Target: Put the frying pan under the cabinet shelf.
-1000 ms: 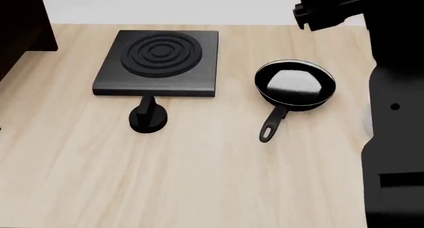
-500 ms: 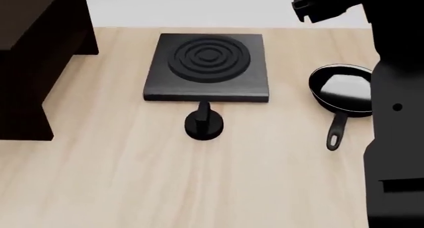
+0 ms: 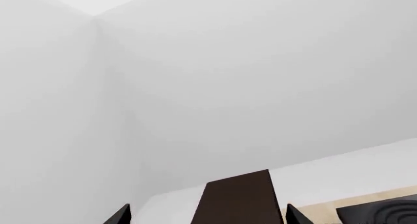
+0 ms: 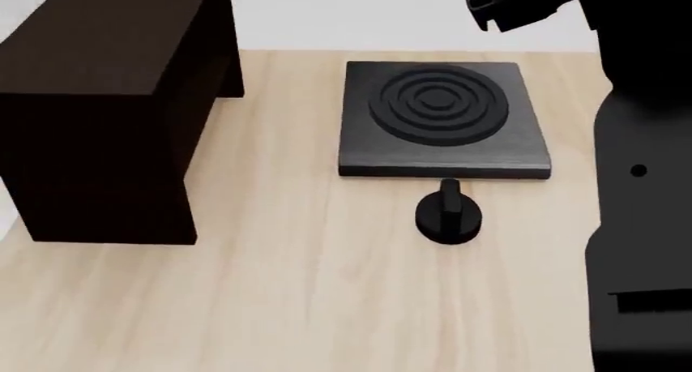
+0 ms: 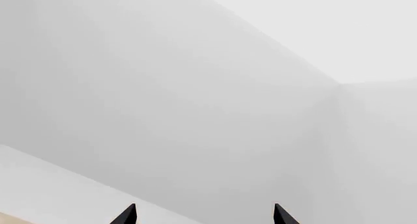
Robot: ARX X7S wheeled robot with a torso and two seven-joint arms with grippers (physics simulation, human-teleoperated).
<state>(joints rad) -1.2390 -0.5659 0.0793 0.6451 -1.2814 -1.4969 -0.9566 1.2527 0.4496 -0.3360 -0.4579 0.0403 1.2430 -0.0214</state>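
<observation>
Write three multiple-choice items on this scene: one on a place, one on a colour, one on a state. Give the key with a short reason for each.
1. In the head view, where does the knob sit?
A. on top of the cabinet shelf
B. on the table, just in front of the burner plate
C. inside the cabinet shelf

2. What colour is the cabinet shelf?
A. white
B. pale wood
C. very dark brown

3. How do the right hand's fingertips stand in the right wrist view?
A. apart, holding nothing
B. shut on a pan
C. shut on the knob

Key: 1 B, it stands on bare wood by the plate's near edge. 2 C, its top and sides are near black. 3 A, only wall shows between the tips.
</observation>
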